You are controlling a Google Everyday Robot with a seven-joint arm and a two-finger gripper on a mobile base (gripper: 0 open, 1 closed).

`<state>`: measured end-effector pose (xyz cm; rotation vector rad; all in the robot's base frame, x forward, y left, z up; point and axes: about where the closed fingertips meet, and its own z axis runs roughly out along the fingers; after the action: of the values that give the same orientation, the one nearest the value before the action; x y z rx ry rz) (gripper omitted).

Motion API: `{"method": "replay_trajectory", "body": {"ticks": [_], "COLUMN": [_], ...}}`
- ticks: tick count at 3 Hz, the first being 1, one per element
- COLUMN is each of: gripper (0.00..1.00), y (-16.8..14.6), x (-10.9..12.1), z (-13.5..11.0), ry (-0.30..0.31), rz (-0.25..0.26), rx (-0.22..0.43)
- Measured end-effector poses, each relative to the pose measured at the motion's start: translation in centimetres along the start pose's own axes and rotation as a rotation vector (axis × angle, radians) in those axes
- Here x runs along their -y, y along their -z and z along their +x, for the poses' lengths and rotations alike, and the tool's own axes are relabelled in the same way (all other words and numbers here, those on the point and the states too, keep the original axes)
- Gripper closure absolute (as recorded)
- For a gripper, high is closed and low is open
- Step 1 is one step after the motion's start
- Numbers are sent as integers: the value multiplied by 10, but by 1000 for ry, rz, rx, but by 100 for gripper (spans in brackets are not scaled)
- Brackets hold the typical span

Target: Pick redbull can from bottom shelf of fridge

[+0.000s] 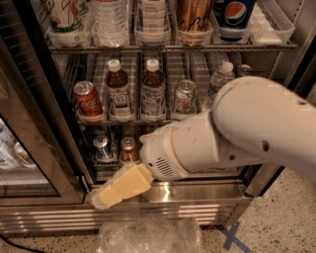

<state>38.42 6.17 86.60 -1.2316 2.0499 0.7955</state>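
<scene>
From where I stand, the big white arm (247, 128) crosses in front of the fridge (44, 99) and hides the right half of the bottom shelf (111, 165), so whatever stands there is out of sight. The top row of drinks is cut off at the upper edge; I make out only a Pepsi label (232, 14) and some clear bottles.

On the visible left part of the bottom shelf there are two cans. The redbull can (102, 147) stands upright at the far left, with a copper can (129, 149) just beside it on its right.

The shelf above carries one red cola can (88, 99), two brown bottles (118, 90), one pale can (184, 96) and one water bottle (219, 81) that is partly behind the arm.

The yellowish tool (106, 195) hangs low in front of the shiny steel base (207, 192), below the redbull can and apart from it. I cannot tell whether it is spread or pressed together.

The glass door (19, 148) stands open at the left. The floor (281, 222) is speckled stone with a blue tape cross (229, 238), and something of crinkled clear plastic (148, 234) lies at the bottom edge.
</scene>
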Motion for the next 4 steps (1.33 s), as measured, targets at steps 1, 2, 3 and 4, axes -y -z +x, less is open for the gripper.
{"method": "replay_trajectory", "body": {"ticks": [1,2,3,4], "gripper": [0,0,0,0], "y": [-5,-5,-42,-108], "x": [5,5,-12,-47], "z": [-16,-16,-15,-11], "ry": [2,2,13,12], "rz": [39,39,-3,-101], "rx": [45,45,79,136]}}
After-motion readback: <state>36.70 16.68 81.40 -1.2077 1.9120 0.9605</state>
